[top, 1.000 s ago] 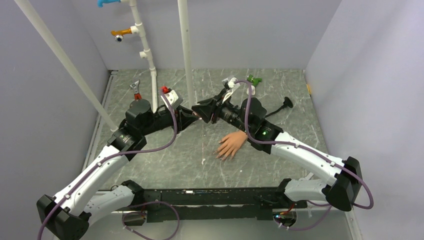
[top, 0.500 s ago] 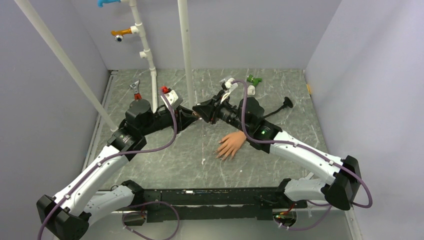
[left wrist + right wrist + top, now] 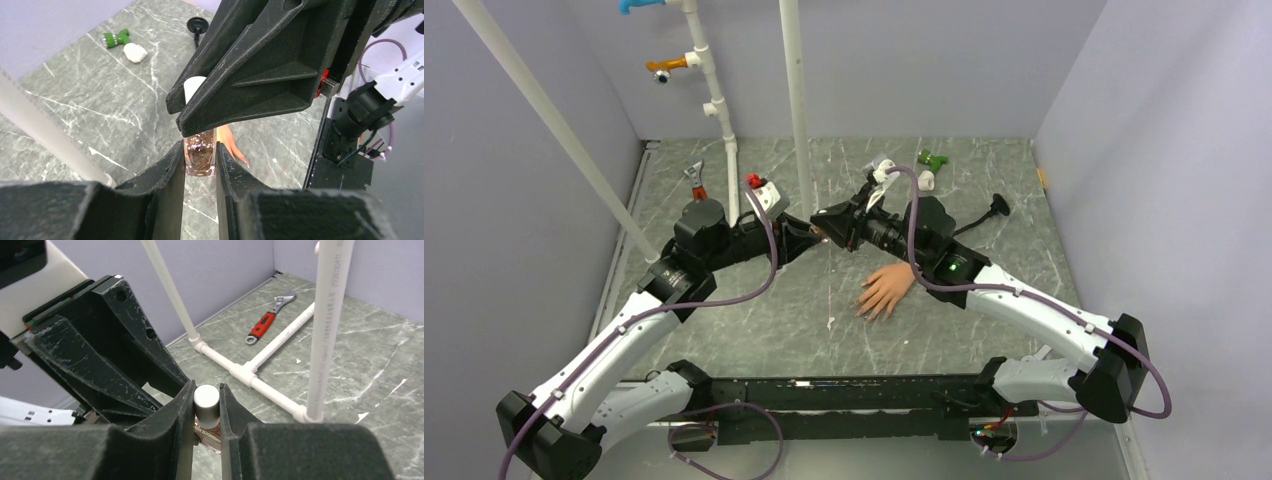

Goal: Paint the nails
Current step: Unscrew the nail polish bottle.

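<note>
**Both grippers meet on the polish bottle above the table**

From the overhead camera, the two arms reach inward and meet in mid-air over the marbled table (image 3: pixel 754 320). The left gripper (image 3: pixel 814 231) and the right gripper (image 3: pixel 822 219) come tip to tip there, but what they hold is too small to make out. The mannequin hand (image 3: pixel 886 290) lies flat on the table, near and just on the near side of the meeting point. Its wrist stub is tucked under the right arm and its fingers are spread toward the near left. The nails (image 3: pixel 865 311) are at those fingertips, too small to show detail. A red-handled wrench (image 3: pixel 694 181) lies at the far left beside a white pipe frame (image 3: pixel 796 100). A green object (image 3: pixel 932 159) lies at the far side.

In the left wrist view, the left gripper's jaws are narrow and pinch the glass body of a small bottle (image 3: pixel 200 156) of brown glittery polish, which stands upright. The right gripper's fingers (image 3: pixel 240 75) come down over the bottle's top. Behind the bottle, part of the mannequin hand (image 3: pixel 231 144) shows on the table, with one pale nail visible.

In the right wrist view, the right gripper's jaws are drawn in tight on the bottle's white cap (image 3: pixel 206 397), one pad on each side. The bottle's glass shows just below the cap. The left gripper's fingers (image 3: pixel 125 365) come in from the left under the cap. The wrench and pipe frame lie beyond.
</note>
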